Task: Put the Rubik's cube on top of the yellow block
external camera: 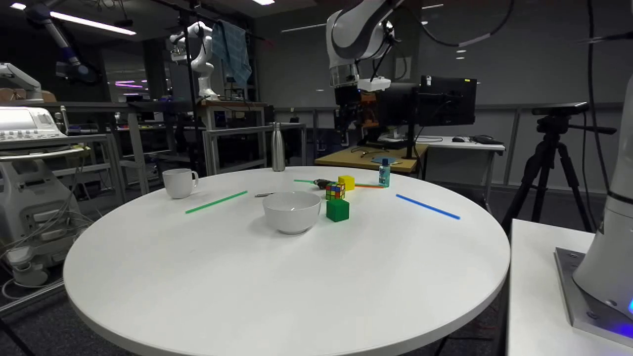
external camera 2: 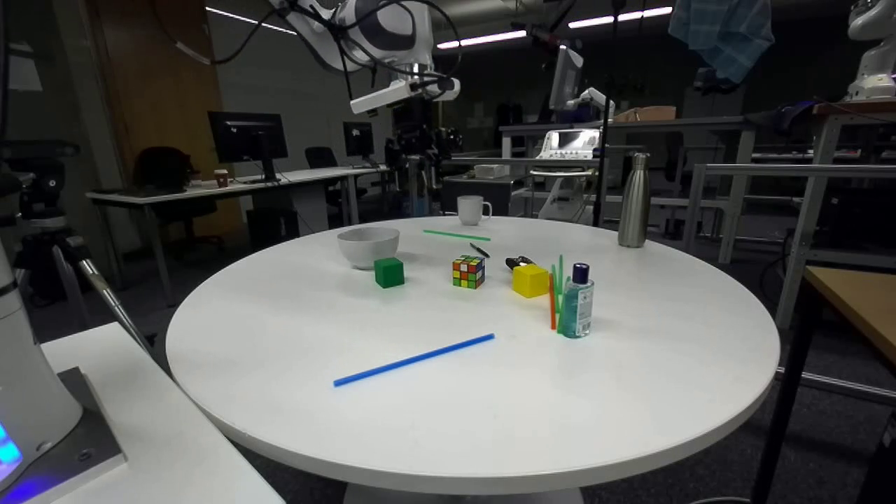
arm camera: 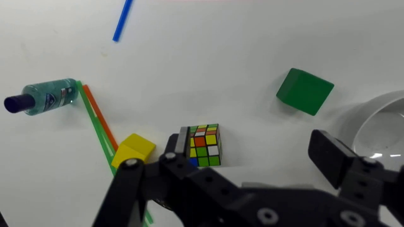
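Observation:
The Rubik's cube (external camera: pixel 335 192) sits on the white table beside the yellow block (external camera: pixel 347 182), with a gap between them in an exterior view, where the cube (external camera 2: pixel 468 271) and the block (external camera 2: pixel 530 281) both show. My gripper (external camera: pixel 347 126) hangs high above the table, pointing down; it also shows against the background (external camera 2: pixel 418 171). In the wrist view my gripper (arm camera: pixel 255 146) is open, with wide-spread fingers and nothing between the pads. Its left finger hides the left part of the Rubik's cube (arm camera: pixel 206 148). The yellow block (arm camera: pixel 135 146) lies left of that finger, partly hidden by the gripper.
A green cube (external camera 2: pixel 389 272) and a white bowl (external camera 2: pixel 368 246) stand near the Rubik's cube. A small teal bottle (external camera 2: pixel 578 308) and straws lie by the yellow block, with a dark object (external camera 2: pixel 519 263) behind. A mug (external camera: pixel 179 184), steel bottle (external camera: pixel 278 148) and blue straw (external camera: pixel 428 206) are farther out.

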Robot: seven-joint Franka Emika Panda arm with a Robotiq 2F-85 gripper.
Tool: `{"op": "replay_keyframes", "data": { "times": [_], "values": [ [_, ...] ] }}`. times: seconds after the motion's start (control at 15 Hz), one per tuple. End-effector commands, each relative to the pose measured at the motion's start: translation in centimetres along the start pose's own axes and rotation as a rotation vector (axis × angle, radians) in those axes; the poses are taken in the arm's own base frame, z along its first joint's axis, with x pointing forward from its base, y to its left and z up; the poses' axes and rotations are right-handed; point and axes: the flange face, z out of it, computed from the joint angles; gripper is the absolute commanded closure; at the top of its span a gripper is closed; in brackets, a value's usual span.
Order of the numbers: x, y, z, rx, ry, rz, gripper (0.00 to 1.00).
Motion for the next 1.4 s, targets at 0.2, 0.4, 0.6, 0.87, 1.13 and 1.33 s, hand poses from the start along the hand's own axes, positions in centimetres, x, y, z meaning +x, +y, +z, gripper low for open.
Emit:
{"op": "replay_keyframes", "data": {
  "times": [0.2, 0.4, 0.6, 0.87, 1.13, 1.33],
  "values": [
    [5.5, 1.4, 3.2, -0.115, -0.058, -0.066, 0.00],
    [6.4, 2.1, 5.6, -0.139, -0.099, -0.101, 0.00],
    [7.3, 3.0, 7.5, -0.131, -0.101, -0.139, 0.00],
    [8.1, 4.4, 9.8, -0.123, -0.102, -0.177, 0.00],
    [8.5, 5.2, 11.6, -0.085, -0.107, -0.235, 0.00],
    [9.2, 4.4, 12.8, -0.038, -0.108, -0.263, 0.00]
  ]
}}
